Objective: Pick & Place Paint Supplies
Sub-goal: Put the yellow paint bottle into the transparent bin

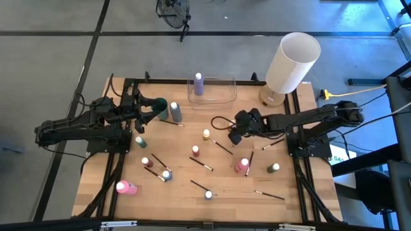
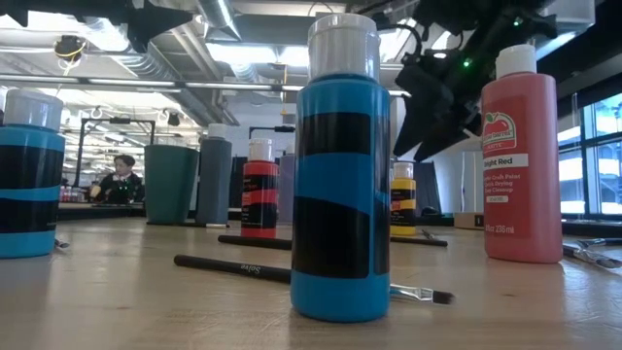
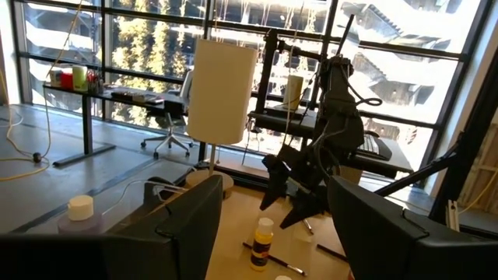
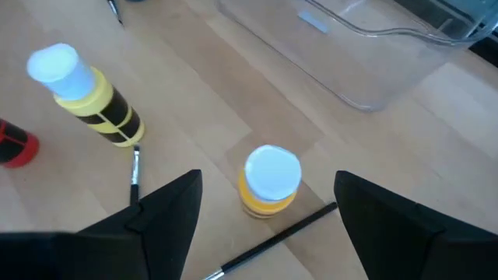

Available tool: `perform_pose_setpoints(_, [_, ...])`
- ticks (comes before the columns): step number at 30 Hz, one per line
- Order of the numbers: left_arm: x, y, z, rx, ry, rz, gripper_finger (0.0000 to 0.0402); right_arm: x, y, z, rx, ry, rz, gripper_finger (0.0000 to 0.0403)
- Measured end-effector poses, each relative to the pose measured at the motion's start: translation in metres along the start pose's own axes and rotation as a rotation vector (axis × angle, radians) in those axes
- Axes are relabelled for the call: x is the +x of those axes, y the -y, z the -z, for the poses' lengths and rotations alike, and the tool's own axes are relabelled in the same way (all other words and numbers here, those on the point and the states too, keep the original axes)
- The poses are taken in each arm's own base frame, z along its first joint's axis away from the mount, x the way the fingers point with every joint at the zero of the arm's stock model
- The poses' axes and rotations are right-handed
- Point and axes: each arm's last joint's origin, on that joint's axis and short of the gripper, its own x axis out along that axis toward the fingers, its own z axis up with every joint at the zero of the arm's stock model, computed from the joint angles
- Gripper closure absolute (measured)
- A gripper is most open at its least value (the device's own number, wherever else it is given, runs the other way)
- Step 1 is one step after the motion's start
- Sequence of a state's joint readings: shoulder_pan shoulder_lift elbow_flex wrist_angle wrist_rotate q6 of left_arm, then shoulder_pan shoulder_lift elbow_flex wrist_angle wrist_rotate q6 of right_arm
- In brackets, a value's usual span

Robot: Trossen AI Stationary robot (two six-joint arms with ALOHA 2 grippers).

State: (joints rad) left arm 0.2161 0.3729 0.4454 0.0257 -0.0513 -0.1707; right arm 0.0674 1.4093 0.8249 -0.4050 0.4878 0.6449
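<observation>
The right gripper point(image 1: 232, 136), fingers wide and empty, hovers near the table's middle over a yellow bottle point(image 4: 269, 180), probably to grasp it. The left gripper point(image 1: 149, 110) waits open near the far-left edge.

Foreground: a blue-and-black banded paint bottle point(image 2: 340, 185) with a pale cap stands upright on the table point(image 2: 146, 301).
Behind it: a dark-handled paintbrush point(image 2: 253, 269) lies flat.
Right: a red bottle point(image 2: 521, 160), upright.
Left edge: another blue bottle point(image 2: 29, 180).
Farther back: a red-and-black bottle point(image 2: 259, 190), a yellow one point(image 2: 402, 199), a second brush point(image 2: 262, 242).
Overhead: dark arm parts point(image 2: 437, 78), possibly a gripper.
Background: a person point(image 2: 121, 180).
</observation>
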Motion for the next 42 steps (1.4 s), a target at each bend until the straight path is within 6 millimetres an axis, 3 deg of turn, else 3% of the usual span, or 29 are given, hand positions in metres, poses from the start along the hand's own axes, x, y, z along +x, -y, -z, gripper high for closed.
perform_pose_setpoints(15, [0.000, 0.000, 0.000, 0.000, 0.000, 0.000, 0.0173, 0.022, -0.002, 0.008, -0.039, -0.076, 0.032, 0.0108])
perform_pose_setpoints(42, [0.000, 0.000, 0.000, 0.000, 0.000, 0.000, 0.0172, 0.022, -0.002, 0.008, -0.037, -0.086, 0.019, 0.0108])
